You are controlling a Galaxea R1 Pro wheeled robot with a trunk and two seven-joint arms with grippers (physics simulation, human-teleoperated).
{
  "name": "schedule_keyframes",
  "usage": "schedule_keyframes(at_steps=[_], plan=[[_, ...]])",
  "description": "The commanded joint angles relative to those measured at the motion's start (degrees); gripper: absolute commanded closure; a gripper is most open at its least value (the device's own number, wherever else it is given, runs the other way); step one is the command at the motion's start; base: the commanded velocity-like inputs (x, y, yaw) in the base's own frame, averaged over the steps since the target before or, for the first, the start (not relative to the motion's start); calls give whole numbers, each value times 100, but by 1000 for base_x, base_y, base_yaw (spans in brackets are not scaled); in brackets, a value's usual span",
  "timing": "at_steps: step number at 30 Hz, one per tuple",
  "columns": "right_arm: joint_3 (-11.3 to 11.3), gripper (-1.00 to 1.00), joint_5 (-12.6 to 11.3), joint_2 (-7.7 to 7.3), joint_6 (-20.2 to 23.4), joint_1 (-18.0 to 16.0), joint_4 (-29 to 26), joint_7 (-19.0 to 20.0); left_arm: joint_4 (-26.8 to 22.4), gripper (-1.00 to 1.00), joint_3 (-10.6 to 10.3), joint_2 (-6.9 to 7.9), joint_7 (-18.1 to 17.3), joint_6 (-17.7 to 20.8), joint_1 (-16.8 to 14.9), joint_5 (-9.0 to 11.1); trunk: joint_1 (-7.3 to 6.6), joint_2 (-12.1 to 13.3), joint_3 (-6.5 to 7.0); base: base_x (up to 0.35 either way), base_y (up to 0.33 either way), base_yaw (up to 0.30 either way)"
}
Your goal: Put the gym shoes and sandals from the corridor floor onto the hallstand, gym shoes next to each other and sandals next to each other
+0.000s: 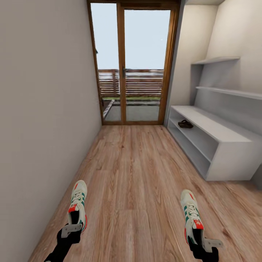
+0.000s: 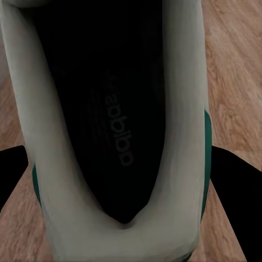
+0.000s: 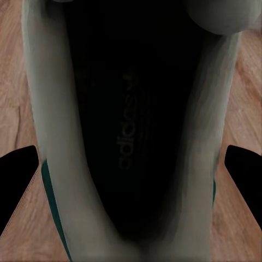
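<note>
So you've got a gym shoe in each gripper, left gripper (image 1: 74, 222) clamped on the left shoe (image 1: 78, 203), right gripper (image 1: 198, 236) on the right shoe (image 1: 191, 213), both at the heel and held toe-forward above the wood floor (image 1: 134, 174). Hallstand (image 1: 214, 134) sits ahead on the right, two sandals (image 1: 185, 124) already on its tier, glass door (image 1: 133, 62) at the corridor's end.
</note>
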Motion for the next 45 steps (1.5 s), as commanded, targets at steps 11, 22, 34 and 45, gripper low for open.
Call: schedule_keyframes(at_steps=[11, 22, 34, 45], plan=[[-13, 100, -51, 0, -17, -4, 4, 48, 3, 100, 34, -3, -58, -5, -4, 15, 2, -2, -5, 339, 0, 0], [-13, 100, -49, 0, -17, -3, 4, 48, 4, 100, 34, -4, -58, -8, -2, 15, 2, -2, -5, 339, 0, 0], [-13, 100, -48, 0, -17, -4, 4, 48, 4, 100, 33, -4, -58, -5, -4, 15, 2, -2, -5, 339, 0, 0], [-13, 100, -48, 0, -17, -4, 4, 48, 4, 100, 33, -5, -58, -6, -2, 15, 2, -2, -5, 339, 0, 0]])
